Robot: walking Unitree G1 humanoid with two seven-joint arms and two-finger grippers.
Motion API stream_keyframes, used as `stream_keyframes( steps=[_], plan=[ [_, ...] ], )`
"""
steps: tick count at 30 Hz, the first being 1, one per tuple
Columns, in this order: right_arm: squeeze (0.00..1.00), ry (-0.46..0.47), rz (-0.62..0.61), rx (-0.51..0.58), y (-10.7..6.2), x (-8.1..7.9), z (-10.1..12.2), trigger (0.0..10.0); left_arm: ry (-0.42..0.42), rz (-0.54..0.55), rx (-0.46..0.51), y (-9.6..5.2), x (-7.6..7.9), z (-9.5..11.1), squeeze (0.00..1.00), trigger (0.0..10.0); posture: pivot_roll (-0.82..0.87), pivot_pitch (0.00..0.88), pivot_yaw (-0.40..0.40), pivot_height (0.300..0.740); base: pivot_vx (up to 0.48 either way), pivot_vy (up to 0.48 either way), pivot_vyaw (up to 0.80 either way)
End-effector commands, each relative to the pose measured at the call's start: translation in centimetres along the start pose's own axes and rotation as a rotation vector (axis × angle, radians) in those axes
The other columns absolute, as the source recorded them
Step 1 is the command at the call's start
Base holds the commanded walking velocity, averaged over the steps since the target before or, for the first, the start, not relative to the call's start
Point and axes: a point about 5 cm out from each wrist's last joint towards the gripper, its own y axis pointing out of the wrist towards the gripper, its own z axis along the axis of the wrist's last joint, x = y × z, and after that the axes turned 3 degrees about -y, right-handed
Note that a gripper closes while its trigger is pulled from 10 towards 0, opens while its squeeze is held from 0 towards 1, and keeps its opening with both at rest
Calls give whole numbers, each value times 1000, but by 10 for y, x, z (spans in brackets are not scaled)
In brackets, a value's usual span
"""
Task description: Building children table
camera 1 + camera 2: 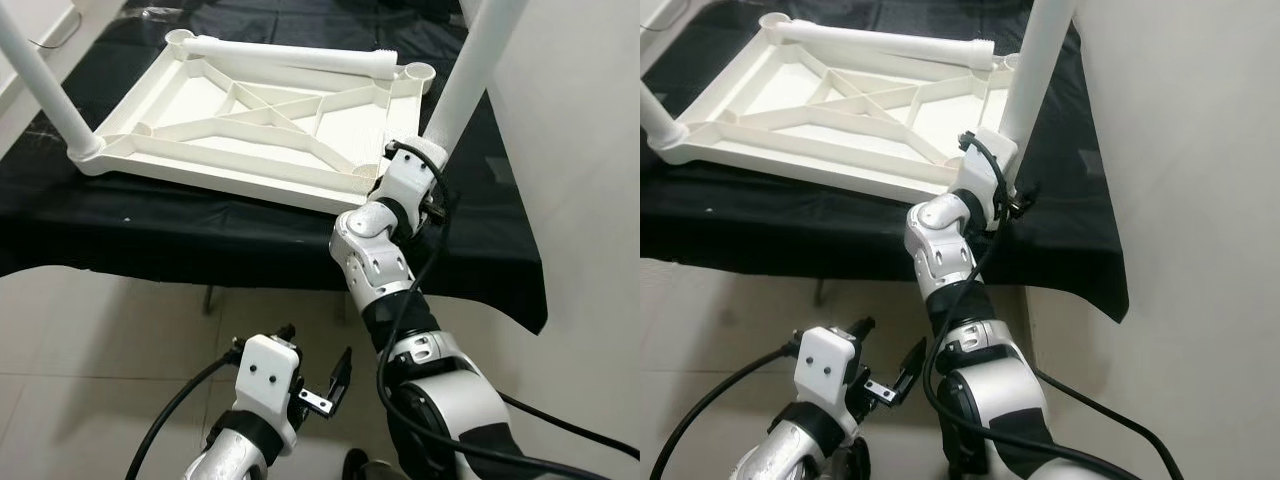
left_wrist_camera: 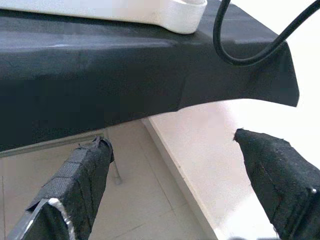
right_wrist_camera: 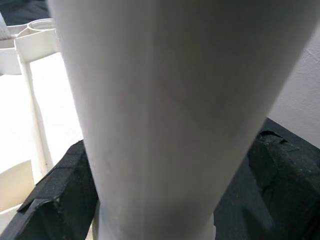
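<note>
Two legs stand in the upturned tabletop [image 1: 250,115] on the black cloth; the right gripper [image 3: 155,200] is open around the near leg [image 1: 470,75], which could tilt and jam. The left gripper [image 2: 175,185] hangs apart, idle.

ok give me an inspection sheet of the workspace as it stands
surface: black cloth-covered table, cloth hanging over its edges
job's things: white plastic tabletop lying upside down, ribs up; white tube leg upright in near right corner; another white leg upright at near left corner; loose white leg lying across far edge
clutter: nothing seen
grippers: right gripper with a black finger either side of the near right leg's base; left gripper open, low, below table edge, holding nothing
cables: black cables along both arms
surroundings: white wall at right, light tiled floor
</note>
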Motion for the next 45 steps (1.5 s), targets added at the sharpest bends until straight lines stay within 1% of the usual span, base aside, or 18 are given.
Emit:
stream_keyframes(
  steps=[1,5,6,9,11,16,18,19,20,23,32,33,37,39,41,42,43,45],
  plan=[
    [1000,12,15,-86,-13,-4,-15,10000,-2,-4,-24,-3,1,-6,0,10000,93,289,-43,740,0,0,0],
    [1000,21,29,-66,-15,-6,-12,10000,-2,-5,-28,-3,0,-6,0,10000,93,290,-40,740,0,0,0],
    [0,38,72,-57,-17,-7,-11,10000,-1,-5,-30,-3,0,-7,0,10000,91,288,-38,740,0,0,0],
    [0,36,88,-51,-18,-7,-11,10000,-1,-5,-31,-3,0,-7,0,10000,91,288,-38,740,0,0,0],
    [0,47,151,-56,-18,-3,-14,10000,1,-5,-31,-3,-1,-8,0,10000,88,287,-40,740,0,0,0],
    [0,35,172,-39,-16,1,-15,10000,1,-5,-31,-2,-2,-8,0,10000,83,286,-38,740,0,0,0],
    [0,24,206,-30,-13,7,-17,10000,2,-4,-32,-2,-3,-9,0,10000,81,282,-38,740,0,0,0],
    [0,6,279,-35,-10,15,-23,10000,5,-5,-33,-1,-4,-10,0,10000,78,276,-33,740,0,0,0],
    [0,6,279,-35,-10,15,-23,10000,5,-5,-33,-1,-4,-10,0,10000,78,276,-33,740,0,0,0],
    [0,-15,370,-70,-9,26,-35,10000,8,-6,-36,1,-6,-11,0,10000,77,272,-29,740,0,0,0],
    [0,-47,443,-86,-10,39,-41,10000,12,-11,-39,2,-6,-13,0,10000,74,269,-29,740,0,0,0],
    [1000,-58,461,-87,-10,43,-42,10000,13,-12,-39,3,-6,-13,0,10000,75,264,-32,740,0,0,0],
    [1000,-73,494,-84,-11,47,-44,10000,15,-12,-40,3,-7,-14,0,10000,73,262,-31,740,0,0,0],
    [1000,-94,549,-87,-14,63,-49,10000,18,-10,-40,4,-8,-15,0,10000,66,252,-32,740,0,0,0],
    [1000,-94,549,-87,-14,63,-49,10000,18,-10,-40,4,-8,-15,0,10000,66,252,-32,740,0,0,0],
    [443,-101,603,-75,-17,72,-51,10000,19,-3,-40,4,-9,-15,0,10000,66,252,-31,740,0,0,0],
    [0,-117,668,-63,-20,88,-57,10000,20,13,-40,5,-12,-16,0,10000,56,237,-29,740,0,0,0],
    [0,-154,735,-38,-23,108,-65,10000,27,40,-43,6,-16,-17,0,10000,56,235,-28,740,0,0,0]
  ],
)
